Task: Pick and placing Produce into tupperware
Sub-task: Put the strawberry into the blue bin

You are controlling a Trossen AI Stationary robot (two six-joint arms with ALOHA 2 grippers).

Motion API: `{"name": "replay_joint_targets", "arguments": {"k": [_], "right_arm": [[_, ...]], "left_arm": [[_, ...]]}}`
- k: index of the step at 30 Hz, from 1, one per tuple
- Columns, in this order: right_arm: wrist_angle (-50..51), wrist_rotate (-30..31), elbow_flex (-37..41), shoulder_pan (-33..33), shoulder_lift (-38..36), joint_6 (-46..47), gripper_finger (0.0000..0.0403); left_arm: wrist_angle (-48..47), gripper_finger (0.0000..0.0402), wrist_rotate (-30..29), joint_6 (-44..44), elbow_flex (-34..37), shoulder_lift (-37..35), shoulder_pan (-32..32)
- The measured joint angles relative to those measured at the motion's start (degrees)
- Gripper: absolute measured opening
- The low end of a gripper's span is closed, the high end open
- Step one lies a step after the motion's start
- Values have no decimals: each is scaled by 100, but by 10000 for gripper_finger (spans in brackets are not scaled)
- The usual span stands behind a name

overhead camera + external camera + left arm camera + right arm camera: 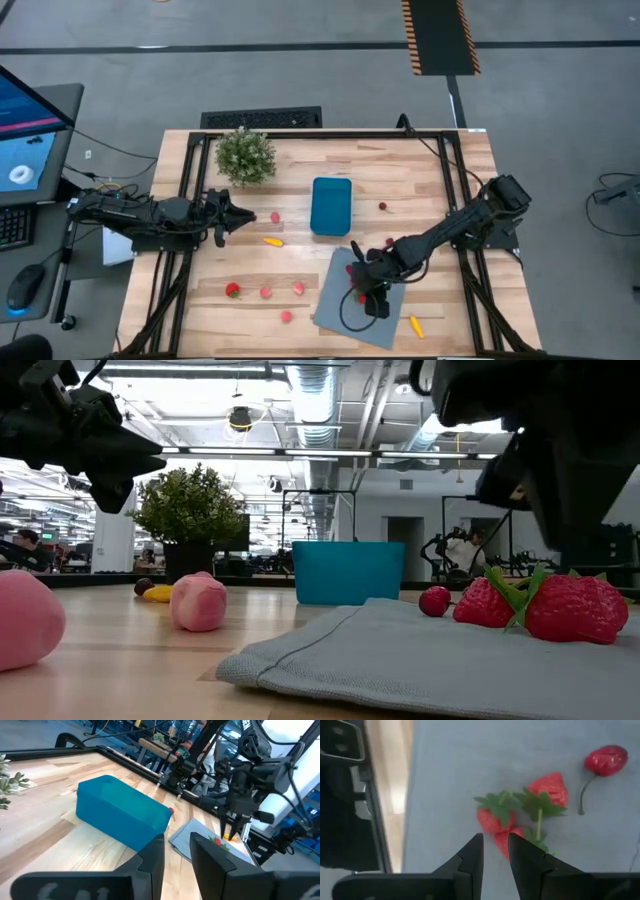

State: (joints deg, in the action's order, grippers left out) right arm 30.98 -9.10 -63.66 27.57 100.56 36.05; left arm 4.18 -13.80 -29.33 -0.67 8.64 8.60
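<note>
Right gripper (pixel 495 851) hovered narrowly parted, empty, over strawberries (pixel 520 812) on the sheet (pixel 335 295); left gripper (pixel 175 855), slightly parted, waited.

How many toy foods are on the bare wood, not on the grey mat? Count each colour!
Pink pieces: 4
Red pieces: 3
Yellow-orange pieces: 2
Total: 9
</note>
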Motion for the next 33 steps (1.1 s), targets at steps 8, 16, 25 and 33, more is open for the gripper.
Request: {"name": "replay_joint_targets", "arguments": {"k": [8,16,25,33], "right_arm": [[20,174,4,-178,94,10,111],[120,183,11,-299,109,-64,111],[175,170,18,-299,107,-101,111],[75,198,17,-297,199,-69,111]], "left_arm": [[-50,83,3,-4,0,0,0],[-63,83,57,40,-2,0,0],[-61,83,57,-16,-2,0,0],[-56,83,116,-30,-2,0,0]]}}
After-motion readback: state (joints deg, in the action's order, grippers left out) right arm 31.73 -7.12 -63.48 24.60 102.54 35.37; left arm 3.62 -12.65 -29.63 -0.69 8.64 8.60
